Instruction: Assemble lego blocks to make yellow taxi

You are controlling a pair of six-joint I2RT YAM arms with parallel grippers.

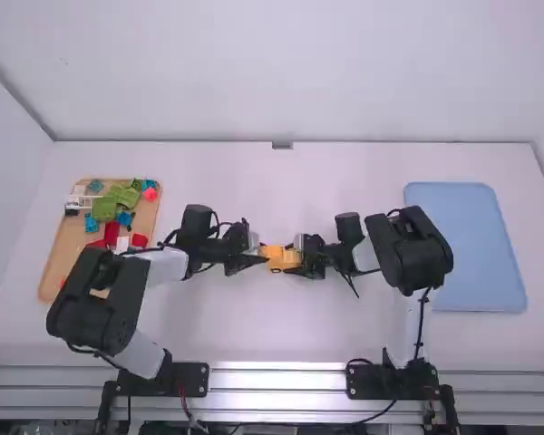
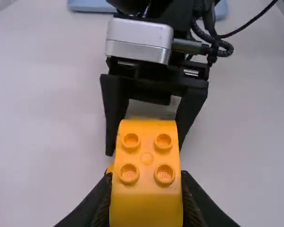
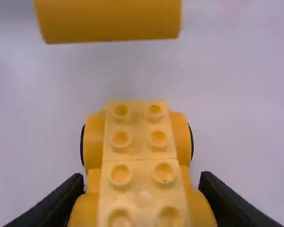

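High view: Near the centre of the white table [image 1: 326, 335], the left gripper [image 1: 257, 253] points towards three o'clock and the right gripper [image 1: 300, 258] towards nine o'clock, with yellow plastic pieces [image 1: 278, 257] between them. From these pieces, a pale wooden tray [image 1: 56, 268] of coloured plastic blocks [image 1: 103, 208] lies at nine o'clock, and a flat blue rectangular tray [image 1: 467, 246] at three o'clock.

Left wrist view: The left gripper [image 2: 146, 183] is parted by the width of a yellow plastic block with four studs [image 2: 147, 158] and grips its two sides. The right gripper stands beyond the block.

Right wrist view: The right gripper [image 3: 141, 182] is parted and clamps a yellow plastic car-shaped body with rounded sides and a studded top [image 3: 140, 146]. The block appears near the body, apart from it.
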